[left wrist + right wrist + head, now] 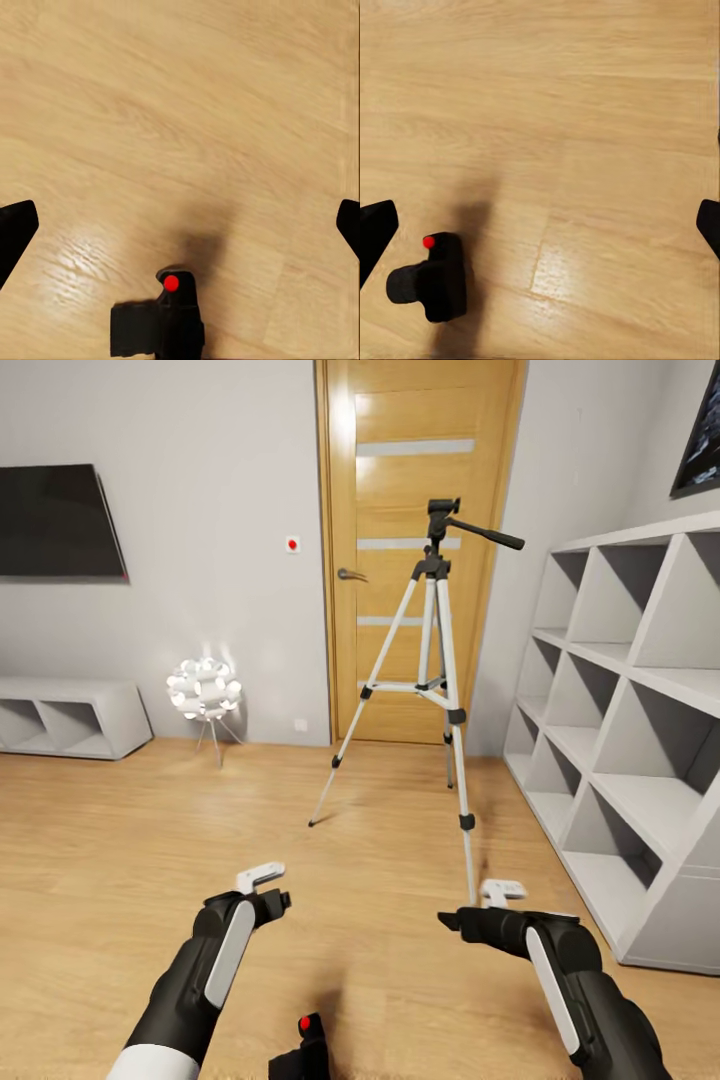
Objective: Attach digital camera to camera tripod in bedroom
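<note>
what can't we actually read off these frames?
- Digital camera: head view's bottom edge cuts off its body; the left wrist view's edge clips it too.
- Camera tripod: head plate too small for mount details; the right hand covers its near foot.
- Left hand: holds nothing.
- Wall picture: cut by the edge.

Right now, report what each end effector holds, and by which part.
Nothing is held. Both the left end effector and the right end effector are open over the floor; the camera lies ungrasped between the arms.
</note>
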Controlling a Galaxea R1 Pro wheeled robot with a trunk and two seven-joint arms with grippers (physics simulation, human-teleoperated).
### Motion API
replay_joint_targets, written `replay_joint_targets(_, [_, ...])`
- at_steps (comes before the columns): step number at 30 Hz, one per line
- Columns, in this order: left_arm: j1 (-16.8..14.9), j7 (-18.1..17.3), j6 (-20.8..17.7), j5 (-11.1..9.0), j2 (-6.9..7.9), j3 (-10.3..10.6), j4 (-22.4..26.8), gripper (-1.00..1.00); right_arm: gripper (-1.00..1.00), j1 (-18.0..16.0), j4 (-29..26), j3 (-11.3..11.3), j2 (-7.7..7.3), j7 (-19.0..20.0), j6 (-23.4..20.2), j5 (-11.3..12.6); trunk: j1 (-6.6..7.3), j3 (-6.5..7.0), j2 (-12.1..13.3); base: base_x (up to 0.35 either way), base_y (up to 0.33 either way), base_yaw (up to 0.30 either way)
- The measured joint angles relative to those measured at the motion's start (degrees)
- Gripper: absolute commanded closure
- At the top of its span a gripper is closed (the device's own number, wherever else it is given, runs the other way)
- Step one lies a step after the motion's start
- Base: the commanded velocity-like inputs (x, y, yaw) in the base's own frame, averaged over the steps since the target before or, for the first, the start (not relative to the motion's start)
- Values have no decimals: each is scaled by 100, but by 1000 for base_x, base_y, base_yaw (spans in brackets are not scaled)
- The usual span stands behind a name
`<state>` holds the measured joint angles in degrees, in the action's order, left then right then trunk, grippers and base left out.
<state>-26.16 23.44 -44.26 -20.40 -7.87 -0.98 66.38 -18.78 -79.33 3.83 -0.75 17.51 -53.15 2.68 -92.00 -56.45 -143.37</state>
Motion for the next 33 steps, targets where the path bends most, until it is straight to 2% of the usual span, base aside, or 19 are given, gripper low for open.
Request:
replay_joint_targets(1, [0,-81,-4,-106,9,0,55,-100,-100,0,0,5,-20,195,3,17,-3,-22,-1,0,0,0])
replay_joint_targets(2, [0,-236,-9,-315,48,1,132,-100,-100,0,0,18,-81,569,4,42,-5,-44,-3,0,0,0])
replay_joint_targets(5, [0,-404,-10,-587,165,6,201,-100,-100,0,3,69,-194,1056,8,60,-13,-111,-7,0,0,0])
replay_joint_targets(6, [0,-469,-11,-710,247,7,227,-100,-100,0,7,123,-253,1269,10,66,-16,-133,-8,0,0,0])
replay_joint_targets(9, [0,-544,-10,-851,368,9,254,-100,-100,0,13,206,-319,1501,15,75,-23,-200,-12,0,0,0])
replay_joint_targets(16, [0,-588,-10,-933,442,11,270,-100,-100,0,20,258,-357,1635,20,78,-41,-355,-22,0,0,0])
replay_joint_targets(33, [0,-605,-10,-957,457,10,273,-100,-100,0,28,269,-365,1659,20,68,-85,-732,-44,0,0,0])
